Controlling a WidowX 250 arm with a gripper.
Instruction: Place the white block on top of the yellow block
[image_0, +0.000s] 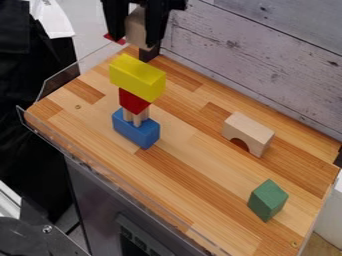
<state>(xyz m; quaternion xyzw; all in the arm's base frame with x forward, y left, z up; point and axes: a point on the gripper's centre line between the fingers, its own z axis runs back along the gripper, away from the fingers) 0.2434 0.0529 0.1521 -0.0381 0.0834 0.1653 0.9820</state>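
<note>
At the top left my gripper (136, 36) is shut on a pale block, the white block (136, 25), held upright between its two black fingers. Below them, and apart from both, the yellow block (137, 76) lies across the top of a stack. Under it come a red block (133, 101), small pale wooden pillars (137, 117) and a blue block (136, 128) that rests on the wooden table. The upper part of the white block is partly hidden by the gripper.
A pale wooden arch block (248, 132) stands right of the stack, and a green block (267, 200) is near the lower right corner. Clear plastic edging (73, 72) runs along the table's left side; a grey plank wall (260, 55) rises behind.
</note>
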